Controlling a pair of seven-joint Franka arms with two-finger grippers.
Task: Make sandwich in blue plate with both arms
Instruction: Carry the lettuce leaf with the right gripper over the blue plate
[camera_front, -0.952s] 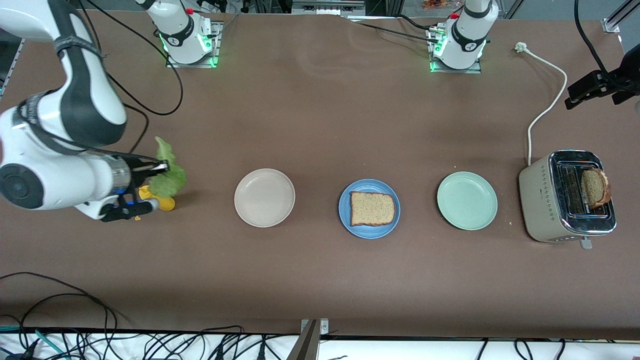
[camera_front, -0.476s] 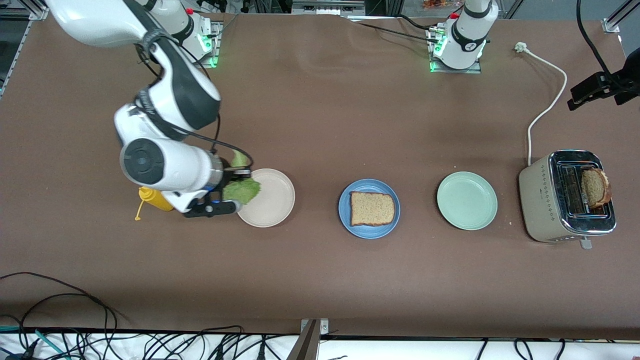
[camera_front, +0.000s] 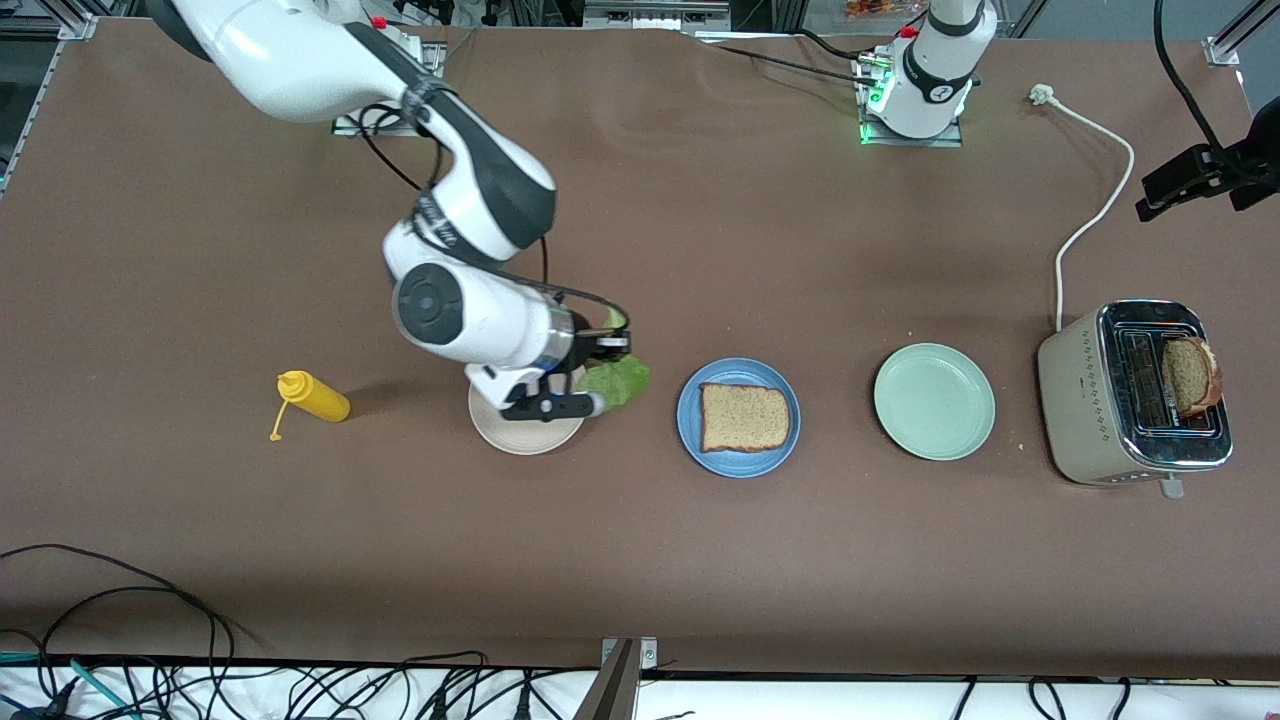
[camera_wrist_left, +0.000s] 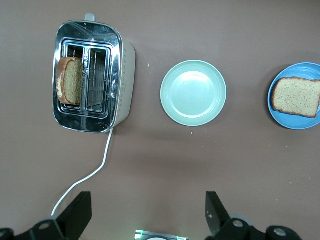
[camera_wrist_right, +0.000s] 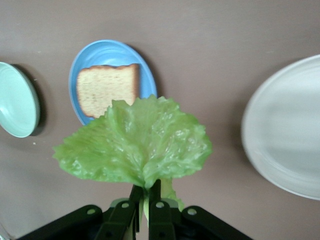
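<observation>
Picture a clock lying flat on the table, with twelve toward the robots' bases. The blue plate sits in the middle of the row of three plates. One brown bread slice lies flat on it. Nothing is on top of the bread yet.

At nine o'clock from it is the beige-white plate. At three o'clock is the mint-green plate. Farther out at three o'clock stands the toaster, with a second slice sticking up out of one slot. The yellow bottle lies at nine o'clock from the beige-white plate.

The right gripper is in the air over the bare table between the beige-white plate and the blue plate. Its fingers are pressed together on the stem of the lettuce leaf. The leaf fans out wide and hangs free.

The left gripper waits high up, looking down on the toaster and the mint-green plate. Its fingers are spread wide and hold nothing.

I think this is the lettuce step. Next the leaf must go toward three o'clock until it is over the bread, then come down and be let go. After that the left arm would need to fetch the toaster slice.
</observation>
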